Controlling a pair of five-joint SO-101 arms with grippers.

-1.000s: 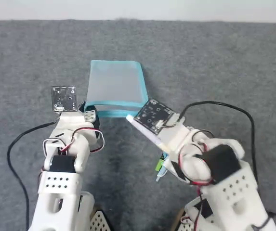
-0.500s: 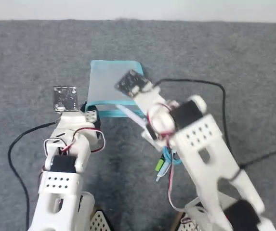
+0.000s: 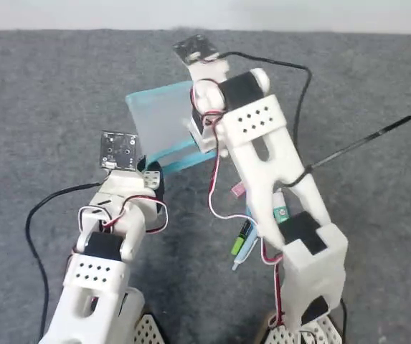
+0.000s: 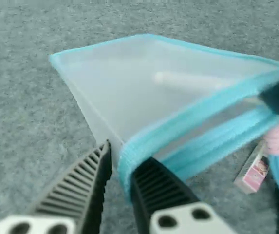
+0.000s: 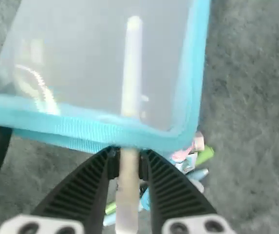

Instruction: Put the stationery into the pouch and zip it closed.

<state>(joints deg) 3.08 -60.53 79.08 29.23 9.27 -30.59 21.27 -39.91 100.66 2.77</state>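
at the mouth of the pouch (image 3: 163, 118), the left hand (image 4: 122, 161) clamps the teal zip edge, seemingly to hold it open, while the right hand (image 5: 127, 155) grasps a white pen (image 5: 132, 58) lying partly inside; remaining stationery (image 3: 242, 244) lies on the surface (image 3: 47, 86) nearby.

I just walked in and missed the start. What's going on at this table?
The left gripper pinches the teal rim of the pouch at its open end. The right gripper grips a white pen that reaches well inside the pouch. The other stationery lies on the grey table, outside the pouch.
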